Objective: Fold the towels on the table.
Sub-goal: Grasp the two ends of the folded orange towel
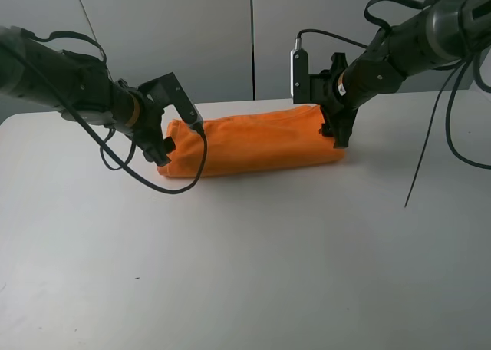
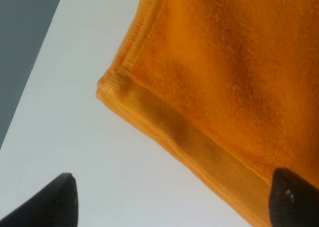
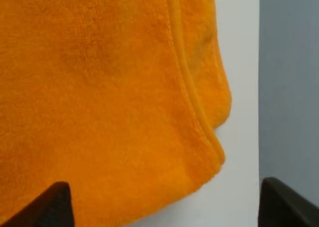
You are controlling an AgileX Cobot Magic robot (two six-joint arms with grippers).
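Note:
The orange towel (image 1: 253,143) lies folded into a long band across the far part of the white table (image 1: 245,273). My left gripper (image 1: 165,149) hovers at the band's left end. In the left wrist view the left gripper (image 2: 174,204) is open, and its dark fingertips (image 2: 60,202) straddle the hemmed corner of the towel (image 2: 224,62) without touching it. My right gripper (image 1: 341,139) sits at the band's right end. The right wrist view shows the right gripper (image 3: 169,204) open over the layered corner of the towel (image 3: 99,87), holding nothing.
Black cables (image 1: 430,158) hang from both arms over the tabletop. The table's far edge (image 1: 430,95) runs just behind the towel, with a grey panelled wall (image 1: 192,35) beyond. Bare white surface stretches from the towel to the near edge.

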